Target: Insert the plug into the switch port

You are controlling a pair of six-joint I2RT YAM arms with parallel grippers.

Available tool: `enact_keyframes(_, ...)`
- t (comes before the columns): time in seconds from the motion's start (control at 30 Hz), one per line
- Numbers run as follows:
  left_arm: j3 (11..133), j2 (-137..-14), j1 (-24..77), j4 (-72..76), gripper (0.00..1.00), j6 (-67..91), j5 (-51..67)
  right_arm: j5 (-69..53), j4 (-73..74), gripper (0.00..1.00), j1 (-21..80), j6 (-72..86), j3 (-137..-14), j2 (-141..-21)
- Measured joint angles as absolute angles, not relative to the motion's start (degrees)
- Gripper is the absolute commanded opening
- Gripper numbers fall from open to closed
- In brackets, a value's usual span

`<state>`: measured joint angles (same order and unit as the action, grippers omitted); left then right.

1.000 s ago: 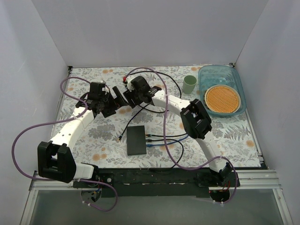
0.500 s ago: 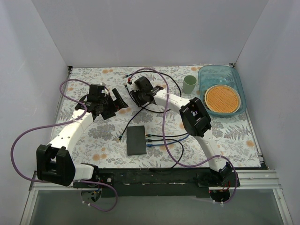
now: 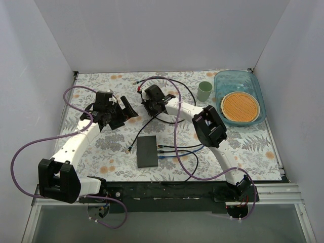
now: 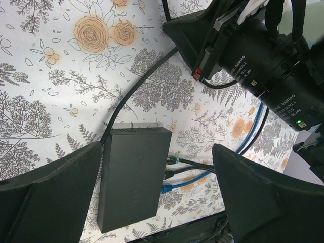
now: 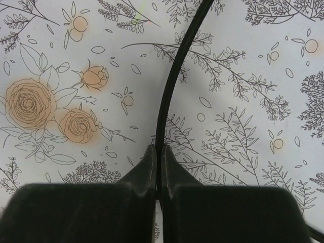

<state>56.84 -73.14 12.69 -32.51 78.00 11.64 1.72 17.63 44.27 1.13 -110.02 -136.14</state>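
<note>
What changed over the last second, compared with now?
The right claw closed and now pinches the black cable. The left arm eased back a little toward its base, with the left claw open as before. The grey box, green cup and blue tray stayed put.
</note>
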Motion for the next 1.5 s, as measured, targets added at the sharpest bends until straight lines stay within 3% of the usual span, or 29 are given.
enact_keyframes(0.23, 55.7, -72.9, 12.6, -31.3, 0.91, 78.5, 12.3, -0.2, 16.4, 0.01, 44.2, 0.3, -102.1, -130.6)
enact_keyframes(0.6, 53.5, -72.9, 12.5, -28.3, 0.91, 79.5, 14.7, -8.8, 15.1, 0.01, 44.3, -2.8, -76.3, -98.9)
enact_keyframes(0.87, 51.9, -73.3, 12.5, -27.3, 0.91, 80.2, 15.5, -16.4, 18.1, 0.01, 45.2, -4.1, -57.0, -87.4)
enact_keyframes(0.93, 51.1, -73.3, 12.5, -26.9, 0.9, 80.6, 15.8, -16.8, 20.1, 0.11, 45.7, -4.6, -52.8, -85.4)
enact_keyframes(0.97, 50.6, -73.3, 12.5, -26.6, 0.89, 80.9, 16.1, -16.9, 21.2, 0.3, 45.9, -4.7, -51.3, -84.3)
enact_keyframes(1.07, 47.9, -73.3, 12.5, -25.2, 0.89, 81.8, 17.1, -16.5, 23.1, 0.52, 46.2, -4.7, -49.7, -81.9)
enact_keyframes(1.23, 43.7, -73.3, 12.5, -24.4, 0.88, 83.4, 18.9, -16.2, 22.0, 0.57, 46.2, -4.5, -50.3, -80.8)
enact_keyframes(1.5, 42.5, -75.2, 12.5, -19.9, 0.86, 84.2, 21.8, -14.9, 17.5, 0.58, 46.2, -1.9, -58.9, -90.7)
